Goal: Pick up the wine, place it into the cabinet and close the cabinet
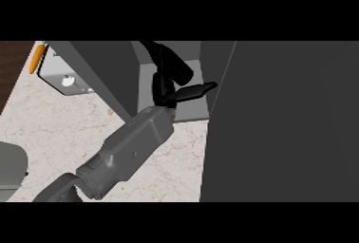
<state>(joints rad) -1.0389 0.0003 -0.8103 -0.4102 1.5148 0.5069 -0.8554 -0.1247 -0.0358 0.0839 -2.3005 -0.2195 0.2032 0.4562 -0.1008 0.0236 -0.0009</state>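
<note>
Only one grey forearm (123, 152) shows, rising from the lower left toward the cabinet. Its black left hand (165, 93) is inside the open cabinet, above the pale shelf floor (191, 107). The fingers (172, 61) stretch straight toward the back and the thumb (196, 90) sticks out to the right, with nothing visibly pinched between them. I cannot make out a wine bottle anywhere. One dark cabinet door (95, 71) stands open to the left of the hand. A large dark door panel (280, 123) fills the right side. The right hand is out of view.
A silver box-shaped appliance (64, 78) sits on the marble counter (63, 128) at the upper left, with an orange carrot (36, 59) beside it. A pale grey rounded object (8, 166) pokes in at the left edge.
</note>
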